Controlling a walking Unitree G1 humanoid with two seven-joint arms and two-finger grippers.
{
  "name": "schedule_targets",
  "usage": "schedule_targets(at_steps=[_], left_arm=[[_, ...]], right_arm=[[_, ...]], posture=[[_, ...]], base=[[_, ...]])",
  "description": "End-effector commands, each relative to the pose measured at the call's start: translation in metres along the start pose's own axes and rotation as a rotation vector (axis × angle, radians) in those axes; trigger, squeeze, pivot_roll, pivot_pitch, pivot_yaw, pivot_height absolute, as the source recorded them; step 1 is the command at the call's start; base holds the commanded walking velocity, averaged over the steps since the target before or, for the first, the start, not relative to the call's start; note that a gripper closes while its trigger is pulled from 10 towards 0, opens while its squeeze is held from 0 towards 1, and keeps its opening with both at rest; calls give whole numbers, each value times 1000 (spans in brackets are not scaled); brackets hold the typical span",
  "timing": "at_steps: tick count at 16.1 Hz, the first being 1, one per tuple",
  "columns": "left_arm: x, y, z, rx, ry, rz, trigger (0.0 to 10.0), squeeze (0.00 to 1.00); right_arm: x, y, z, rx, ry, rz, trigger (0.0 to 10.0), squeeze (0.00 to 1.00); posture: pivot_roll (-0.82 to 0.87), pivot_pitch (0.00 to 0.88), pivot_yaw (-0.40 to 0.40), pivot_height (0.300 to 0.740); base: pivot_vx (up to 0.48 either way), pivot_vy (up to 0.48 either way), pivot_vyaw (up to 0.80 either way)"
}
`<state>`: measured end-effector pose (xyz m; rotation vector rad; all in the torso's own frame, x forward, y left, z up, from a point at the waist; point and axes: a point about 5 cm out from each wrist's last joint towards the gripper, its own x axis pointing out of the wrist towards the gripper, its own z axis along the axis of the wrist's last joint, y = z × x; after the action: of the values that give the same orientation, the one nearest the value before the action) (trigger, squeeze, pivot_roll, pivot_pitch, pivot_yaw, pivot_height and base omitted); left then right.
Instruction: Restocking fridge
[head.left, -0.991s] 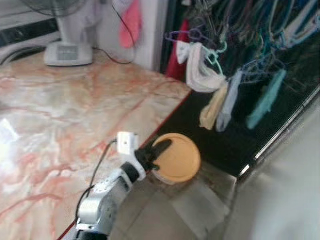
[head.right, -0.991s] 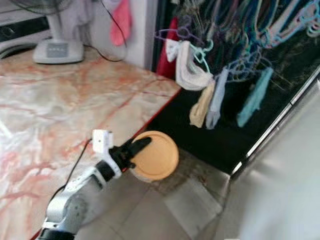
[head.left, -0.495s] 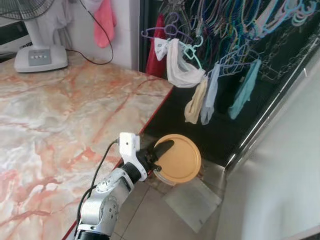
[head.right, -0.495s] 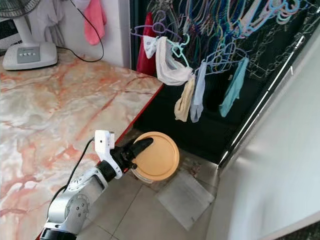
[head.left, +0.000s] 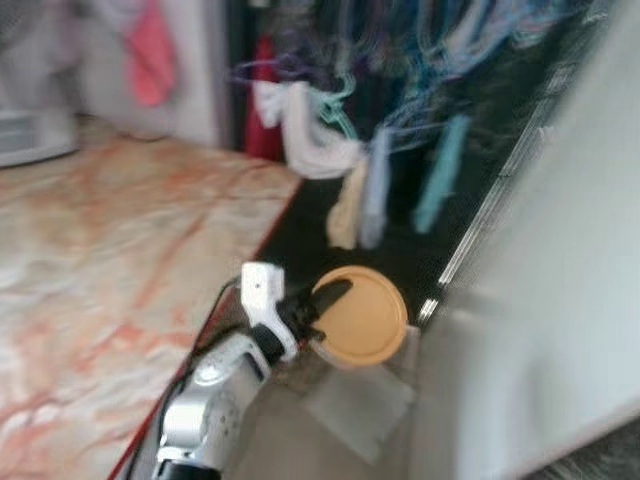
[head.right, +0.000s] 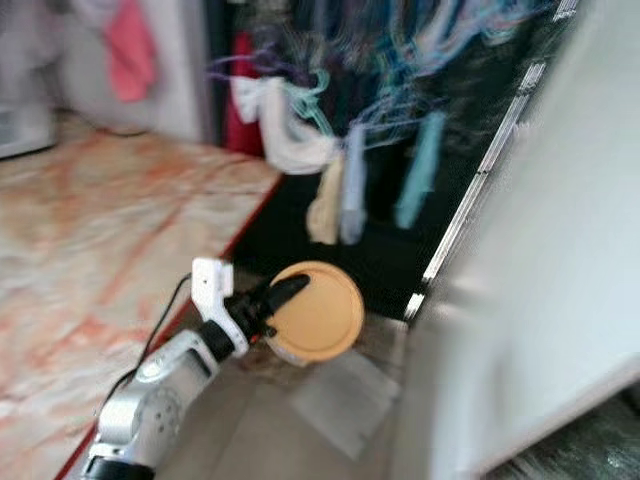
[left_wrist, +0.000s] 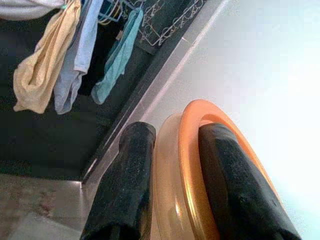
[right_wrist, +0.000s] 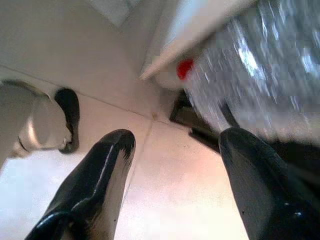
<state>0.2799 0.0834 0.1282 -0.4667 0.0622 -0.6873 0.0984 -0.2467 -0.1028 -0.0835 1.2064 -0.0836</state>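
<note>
**Orange-lidded container held out past the marble counter**

While the head camera is blurred by motion, the left gripper (head.left: 322, 305) is seen from the left eye view pinched on a round container with an orange lid (head.left: 362, 316), held in the air over the tiled floor (head.left: 300, 440), just beyond the red-edged corner of a pink-veined marble counter (head.left: 110, 250). Beyond the container, a dark opening is hung with plastic hangers and limp cloths (head.left: 355, 195) in cream, pale blue and teal. A large pale flat panel (head.left: 540, 280) stands close on the right of the container.

From the right eye view the same scene is given, with a pink cloth (head.right: 130, 50) hanging on the wall behind the counter.

From the left wrist view the lid's smooth, glossy orange rim (left_wrist: 192, 165) is seen clamped between the two black fingers (left_wrist: 125, 185), the pale panel just behind it.

From the right wrist view the right gripper (right_wrist: 175, 195) is shown spread apart and holding nothing, above pale floor tiles (right_wrist: 170, 200); a crinkled silvery surface (right_wrist: 260, 75) lies near it
</note>
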Motion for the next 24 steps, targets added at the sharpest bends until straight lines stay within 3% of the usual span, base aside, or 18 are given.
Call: schedule_targets(at_steps=[1,6,10,21,24], left_arm=[[2,-3,1,1,-3,-18,10000,0],[2,-3,0,1,5,-30,10000,0],[5,-5,-1,15,18,-46,10000,0],[2,-1,-1,7,19,-23,10000,0],[-7,31,-1,12,13,166,10000,0]], right_arm=[[-1,-3,-2,2,7,-8,10000,0],[0,-2,-2,3,7,-6,10000,0],[0,-1,-2,9,6,-5,10000,0],[0,0,-3,10,11,0,10000,0],[0,1,-3,15,5,6,10000,0]], posture=[[-49,0,-88,740],[-50,0,-83,740],[-52,0,-80,740],[-50,0,-74,740],[-44,0,-72,736]], base=[[0,0,-513],[0,0,-505],[0,-426,-500],[0,0,-498],[0,0,-160]])
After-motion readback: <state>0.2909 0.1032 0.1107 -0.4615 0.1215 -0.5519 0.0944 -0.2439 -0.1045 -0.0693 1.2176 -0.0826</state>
